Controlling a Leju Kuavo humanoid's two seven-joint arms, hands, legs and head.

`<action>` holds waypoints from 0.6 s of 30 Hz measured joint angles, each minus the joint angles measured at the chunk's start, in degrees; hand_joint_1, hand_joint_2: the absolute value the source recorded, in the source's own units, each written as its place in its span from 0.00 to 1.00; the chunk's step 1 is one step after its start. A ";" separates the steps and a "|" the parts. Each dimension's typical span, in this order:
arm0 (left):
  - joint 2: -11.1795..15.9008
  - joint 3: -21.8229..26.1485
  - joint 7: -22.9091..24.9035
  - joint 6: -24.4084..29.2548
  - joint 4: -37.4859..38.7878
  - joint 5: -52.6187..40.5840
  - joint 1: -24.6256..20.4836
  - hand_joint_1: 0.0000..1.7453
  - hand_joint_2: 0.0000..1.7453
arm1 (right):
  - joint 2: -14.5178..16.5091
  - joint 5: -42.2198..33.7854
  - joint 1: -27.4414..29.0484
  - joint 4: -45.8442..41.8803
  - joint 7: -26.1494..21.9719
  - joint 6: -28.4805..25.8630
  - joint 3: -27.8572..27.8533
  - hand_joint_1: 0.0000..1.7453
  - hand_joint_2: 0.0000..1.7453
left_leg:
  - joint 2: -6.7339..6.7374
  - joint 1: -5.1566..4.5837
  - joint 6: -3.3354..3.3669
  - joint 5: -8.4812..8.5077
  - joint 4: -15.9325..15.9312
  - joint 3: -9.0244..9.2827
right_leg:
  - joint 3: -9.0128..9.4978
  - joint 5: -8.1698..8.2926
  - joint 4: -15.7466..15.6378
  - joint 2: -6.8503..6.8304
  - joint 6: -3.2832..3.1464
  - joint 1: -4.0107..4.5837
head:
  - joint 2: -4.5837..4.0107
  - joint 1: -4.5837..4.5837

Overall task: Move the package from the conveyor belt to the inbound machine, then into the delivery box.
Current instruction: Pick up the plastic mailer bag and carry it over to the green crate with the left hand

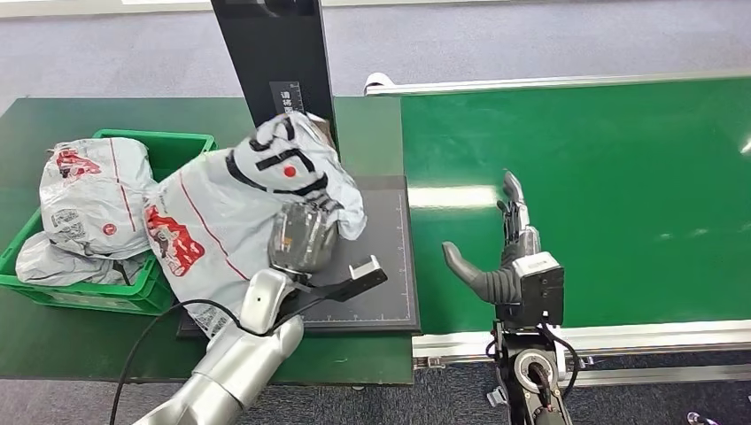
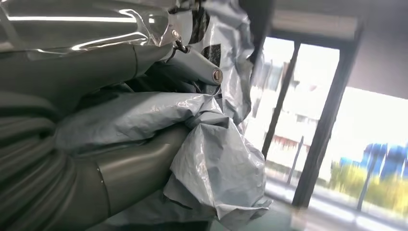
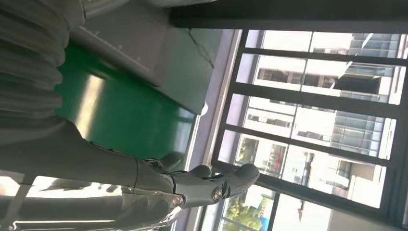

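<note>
A crumpled grey plastic mail package (image 1: 230,212) with red and black print hangs over the left part of the dark inbound machine plate (image 1: 381,266), its left side reaching toward the green box. My left hand (image 1: 303,237) grips the package at its right lower side; in the left wrist view the grey film (image 2: 211,159) is bunched between my thumb and fingers (image 2: 192,65). My right hand (image 1: 505,252) hovers open over the left end of the green conveyor belt (image 1: 602,195), fingers (image 3: 211,185) stretched out and holding nothing.
The green delivery box (image 1: 168,146) at the left holds other grey packages (image 1: 89,199). The machine's black post (image 1: 274,53) rises behind the held package. A silver rail (image 1: 638,336) edges the belt's near side. A black cable (image 1: 150,336) runs along my left arm.
</note>
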 joint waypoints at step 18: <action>12.65 8.26 3.50 0.39 -28.72 -3.92 -6.04 1.00 1.00 | -1.02 -0.89 7.09 -3.81 -2.05 -2.15 -2.12 0.00 1.00 | 0.00 0.03 -0.01 0.03 -0.01 0.05 | 0.03 -0.01 0.01 0.00 -0.03 0.05 | 0.00 0.00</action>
